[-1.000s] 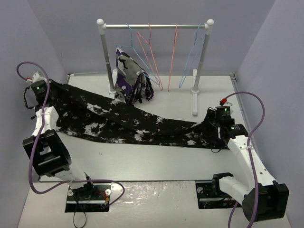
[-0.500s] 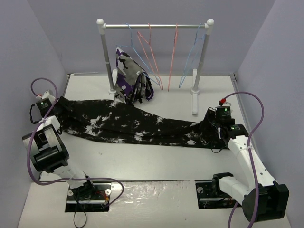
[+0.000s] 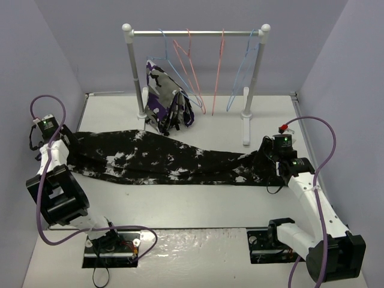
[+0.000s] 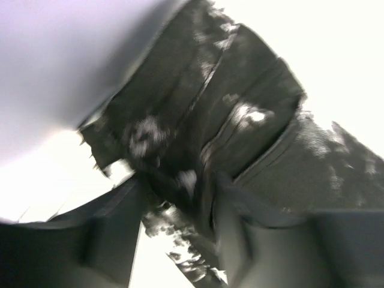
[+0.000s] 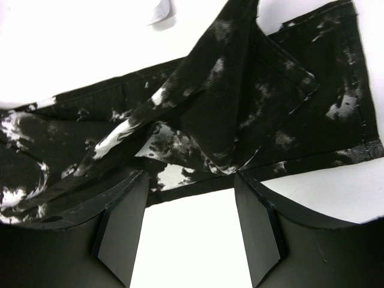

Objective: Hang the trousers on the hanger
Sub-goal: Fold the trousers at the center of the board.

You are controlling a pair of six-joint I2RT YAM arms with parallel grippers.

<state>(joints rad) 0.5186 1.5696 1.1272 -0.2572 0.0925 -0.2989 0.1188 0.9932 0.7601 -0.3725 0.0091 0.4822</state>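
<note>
The black, white-splotched trousers point(image 3: 162, 159) lie stretched flat across the table from left to right. My left gripper point(image 3: 59, 141) is at their left end. In the blurred left wrist view its jaws point(image 4: 180, 189) stand apart, with a fold of the trousers point(image 4: 240, 120) lying loosely between them and white table showing beside it. My right gripper point(image 3: 267, 162) is open at the right end. Only bare table lies between its fingers point(image 5: 191, 180), and the trousers' edge point(image 5: 240, 114) is just beyond the tips. An empty light-blue hanger point(image 3: 240, 71) hangs at the right of the rail.
A white clothes rack point(image 3: 195, 33) stands at the back. It carries two pink-red hangers point(image 3: 219, 66), another light-blue hanger point(image 3: 164, 51), and a purple, white and black garment point(image 3: 167, 102). The rack's right foot point(image 3: 245, 126) is near the right gripper. Purple walls close three sides.
The left gripper came down from the back left corner and moved toward the front. The trousers' left end, held up before, now lies flat on the table. The right arm has not moved.
</note>
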